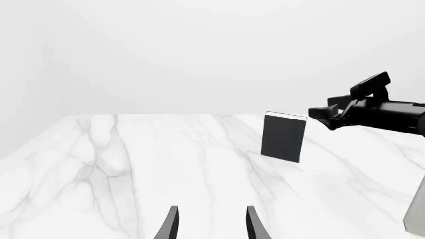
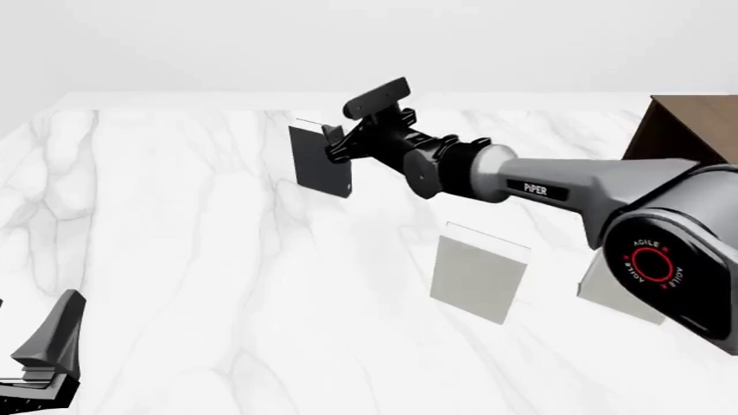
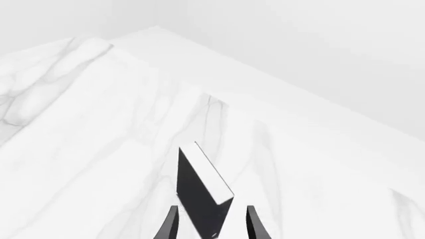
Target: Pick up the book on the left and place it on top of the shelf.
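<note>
right fingers [image 3: 211, 224] spread, straddling book [image 3: 199, 191]; long axis upright | left fingers [image 1: 211, 224] spread, well apart from book | right nearer

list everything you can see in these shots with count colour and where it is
book: 1, dark charcoal cover with white page edges, standing upright on the far middle of the table, left of the other books
larger books: 2, light grey-white, standing nearer the camera on the right side; the second is partly hidden by the right arm
shelf: 1, dark brown wood, far right edge of the front view, mostly cut off
table: 1, white marble with grey veins, under everything
right gripper: 1, black, open, fingers either side of the dark book's edge, not closed on it
left gripper: 1, black, open, low at the near left, holding nothing
</note>
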### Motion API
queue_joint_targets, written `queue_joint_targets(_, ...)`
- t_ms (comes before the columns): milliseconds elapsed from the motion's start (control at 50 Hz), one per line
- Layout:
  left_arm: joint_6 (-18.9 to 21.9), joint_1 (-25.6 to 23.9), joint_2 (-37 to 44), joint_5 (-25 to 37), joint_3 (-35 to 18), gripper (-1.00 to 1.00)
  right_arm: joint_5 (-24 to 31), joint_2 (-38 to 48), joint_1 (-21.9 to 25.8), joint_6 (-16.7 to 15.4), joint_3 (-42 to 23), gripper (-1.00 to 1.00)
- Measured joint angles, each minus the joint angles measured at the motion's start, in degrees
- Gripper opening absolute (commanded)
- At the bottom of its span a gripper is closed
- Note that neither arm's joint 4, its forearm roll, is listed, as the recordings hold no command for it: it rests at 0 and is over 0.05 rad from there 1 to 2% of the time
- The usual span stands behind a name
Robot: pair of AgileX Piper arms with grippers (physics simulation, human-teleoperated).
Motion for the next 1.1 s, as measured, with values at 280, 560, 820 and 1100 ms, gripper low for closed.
queue_joint_targets(280, 0.0, 0.0, 0.0, 0.0, 0.0, 1.00, 0.1, 2.6, -0.2, 0.4, -2.1, 1.00)
queue_joint_targets(560, 0.0, 0.0, 0.0, 0.0, 0.0, 1.00, 0.5, 5.0, -0.4, 0.7, -4.2, 1.00)
queue_joint_targets(820, 0.0, 0.0, 0.0, 0.0, 0.0, 1.00, 0.8, 7.2, -0.6, 1.1, -6.2, 1.00)
queue_joint_targets(1100, 0.0, 0.0, 0.0, 0.0, 0.0, 1.00, 1.0, 9.3, -0.9, 1.4, -8.0, 1.00)
